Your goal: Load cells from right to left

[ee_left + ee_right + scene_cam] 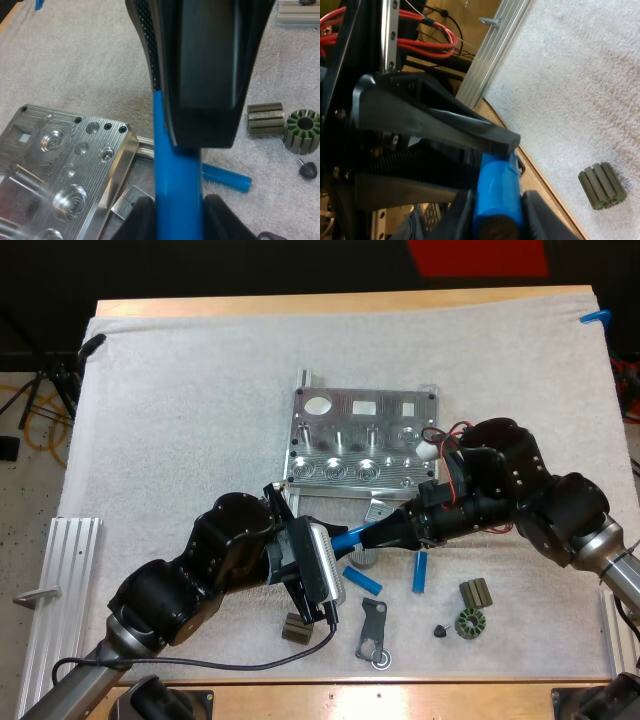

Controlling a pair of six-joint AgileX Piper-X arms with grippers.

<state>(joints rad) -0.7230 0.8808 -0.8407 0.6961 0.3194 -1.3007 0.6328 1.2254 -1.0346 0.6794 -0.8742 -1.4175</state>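
Observation:
A blue cylinder (352, 537) hangs above the mat in front of the metal fixture (362, 440), held from both ends. My left gripper (336, 543) is shut on its left end, and in the left wrist view its fingers (136, 218) press the blue cylinder (177, 195) from both sides. My right gripper (388, 531) is shut on the other end, its fingers (536, 211) clamping the cylinder (497, 192). Two more blue cylinders (363, 581) (420, 572) lie on the mat below. The fixture (65, 165) shows round pockets.
Small dark parts lie near the front edge: a ribbed block (476, 592), a green stator (469, 624), a black knob (440, 630), a flat bracket (373, 630) and a small block (295, 628). An aluminium rail (60, 600) lies at the mat's left.

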